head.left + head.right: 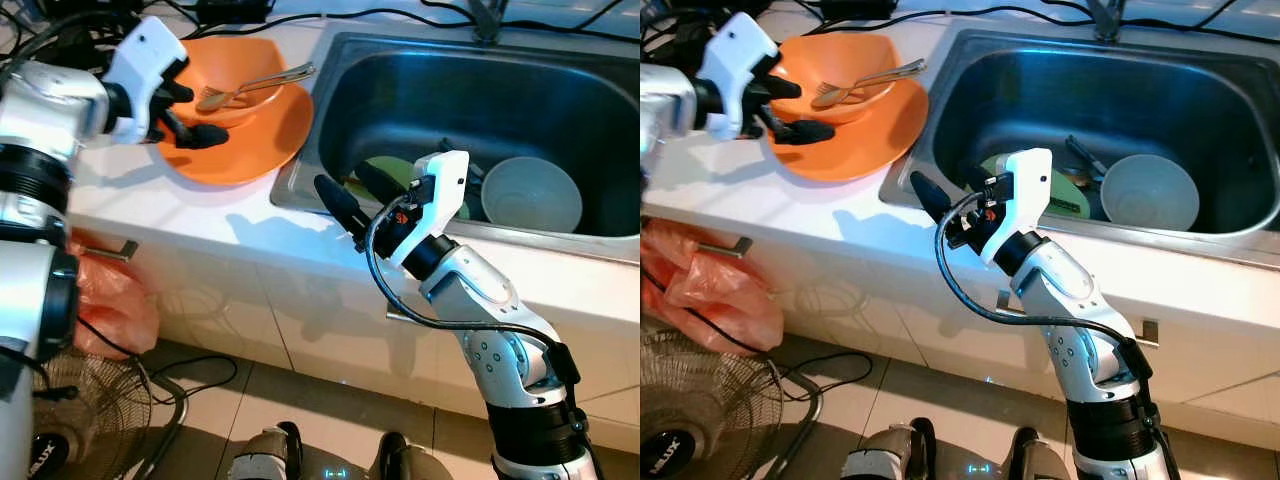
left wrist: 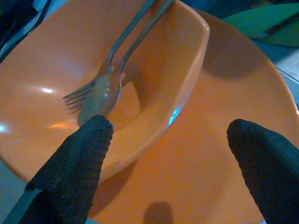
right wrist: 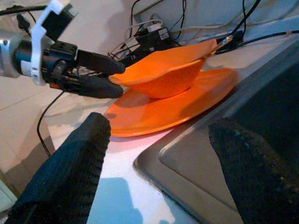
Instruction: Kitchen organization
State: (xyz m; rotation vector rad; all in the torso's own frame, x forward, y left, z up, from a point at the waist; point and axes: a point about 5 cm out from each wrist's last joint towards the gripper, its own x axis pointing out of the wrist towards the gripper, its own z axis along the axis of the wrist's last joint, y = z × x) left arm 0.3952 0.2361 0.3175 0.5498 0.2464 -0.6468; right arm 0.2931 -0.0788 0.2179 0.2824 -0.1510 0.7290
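Straddling the orange bowl's (image 1: 235, 95) rim, left fingers (image 1: 200, 133) spread; right fingers (image 1: 340, 207) spread over sink edge (image 1: 300, 170).

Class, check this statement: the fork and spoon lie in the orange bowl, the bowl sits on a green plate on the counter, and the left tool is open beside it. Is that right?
One detail is wrong: the plate under the orange bowl is orange, not green, as the left eye view shows. The rest holds: fork and spoon lie in the bowl on the counter, and the left tool is open beside it.
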